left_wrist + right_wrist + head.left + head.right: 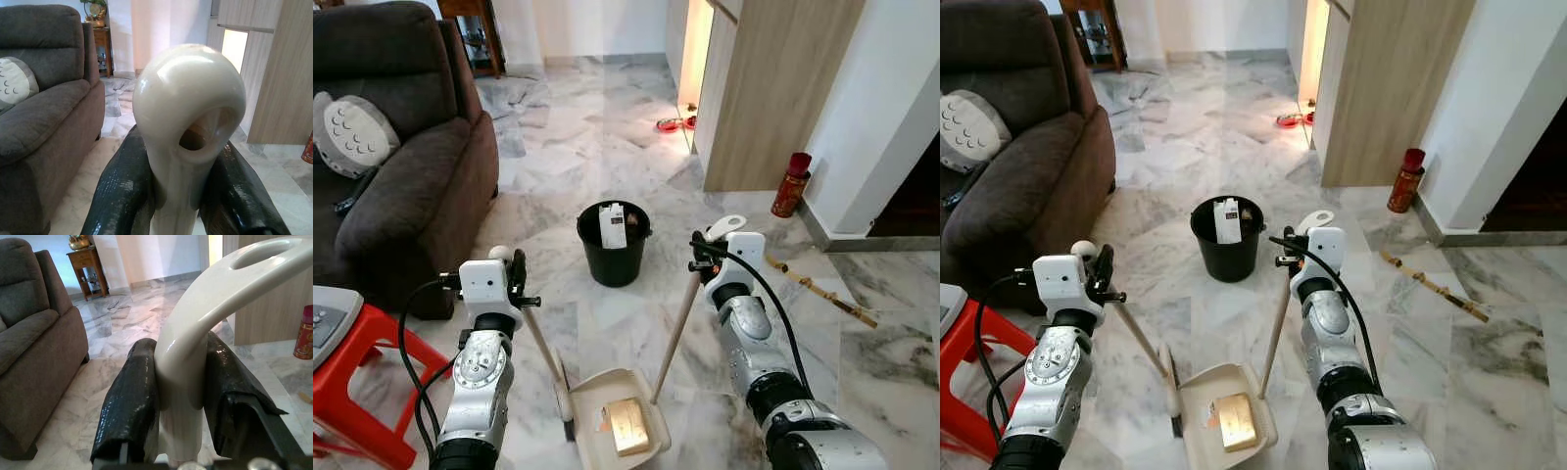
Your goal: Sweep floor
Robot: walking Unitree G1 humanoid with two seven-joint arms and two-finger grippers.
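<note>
Pinching brush handle (188, 147) in left gripper (516, 284) fingers, dustpan handle (195, 357) in right gripper (705, 259), keeping box (628, 426) scooped, bucket (614, 245) at twelve o'clock.

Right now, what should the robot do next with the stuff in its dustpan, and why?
Probably lift the dustpan toward the black bucket ahead. A tan block already lies in the pan, the right gripper holds its handle, and the left gripper holds the broom.
</note>
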